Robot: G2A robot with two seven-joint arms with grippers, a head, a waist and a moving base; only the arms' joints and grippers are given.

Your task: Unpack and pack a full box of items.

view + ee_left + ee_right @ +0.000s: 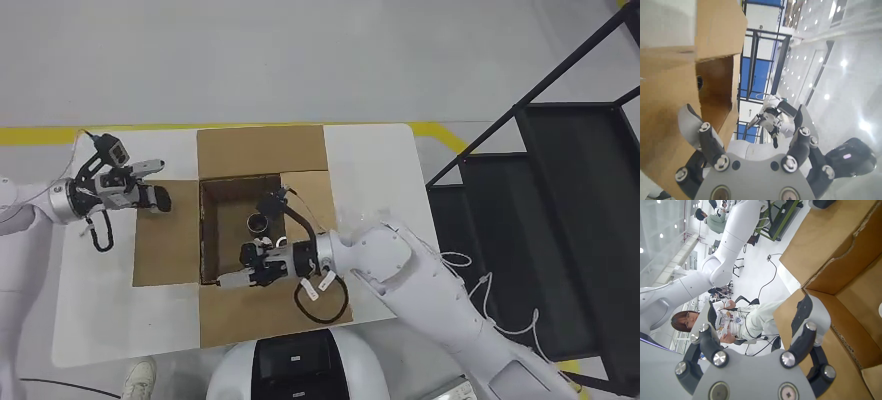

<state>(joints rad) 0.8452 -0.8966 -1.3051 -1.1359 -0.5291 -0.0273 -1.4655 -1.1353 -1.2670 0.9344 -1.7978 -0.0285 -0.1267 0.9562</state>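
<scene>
Over the open brown cardboard box on the white table, the right gripper and the left gripper hung spread and empty, where a careless descent might have snagged a flap.

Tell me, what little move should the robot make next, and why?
Probably lower the right hand into the box toward the dark round item inside: that hand hangs open and empty at the box's near edge, closer than the left hand.
</scene>
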